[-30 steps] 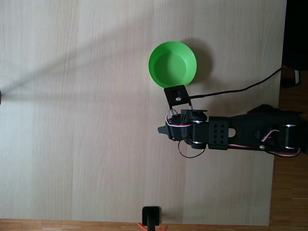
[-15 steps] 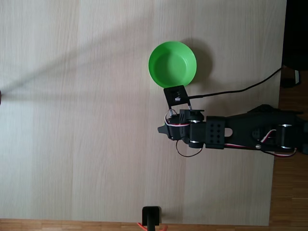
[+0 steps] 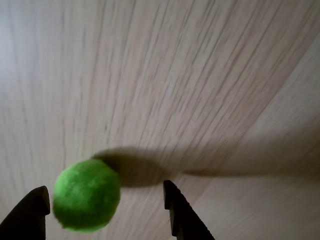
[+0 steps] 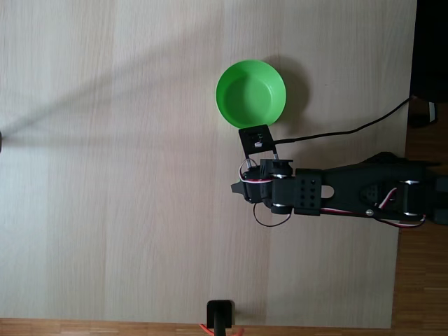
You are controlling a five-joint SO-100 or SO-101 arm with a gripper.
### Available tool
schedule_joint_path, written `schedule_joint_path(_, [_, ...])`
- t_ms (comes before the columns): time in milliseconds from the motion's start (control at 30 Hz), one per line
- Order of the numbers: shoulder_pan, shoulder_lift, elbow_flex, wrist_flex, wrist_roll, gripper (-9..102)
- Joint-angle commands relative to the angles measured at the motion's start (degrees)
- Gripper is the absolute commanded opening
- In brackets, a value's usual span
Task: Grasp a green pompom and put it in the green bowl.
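A: Where does the green pompom (image 3: 86, 194) lie?

B: On the counter (image 3: 165, 75), between the spread fingers of the tool (image 3: 106, 205), nearer the left one in the wrist view.

A: Why apart?

B: Probably to straddle it before closing; the green bowl (image 4: 250, 93) waits nearby.

The pale wooden desk (image 4: 126, 175) holds a round bright green plastic bowl (image 4: 250, 93). In the wrist view, a small fuzzy green pompom (image 3: 86, 195) sits on it.
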Motion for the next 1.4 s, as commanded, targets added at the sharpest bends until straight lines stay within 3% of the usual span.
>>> schedule_joint_path(0, [0.1,0.4,-2.3,-0.5,-0.4,27])
schedule_joint_path(600, [-0.6,-4.5,-2.1,-5.6,-0.4,27])
schedule_joint_path(1367, [-0.4,-4.0,-1.8,-5.6,-0.4,15])
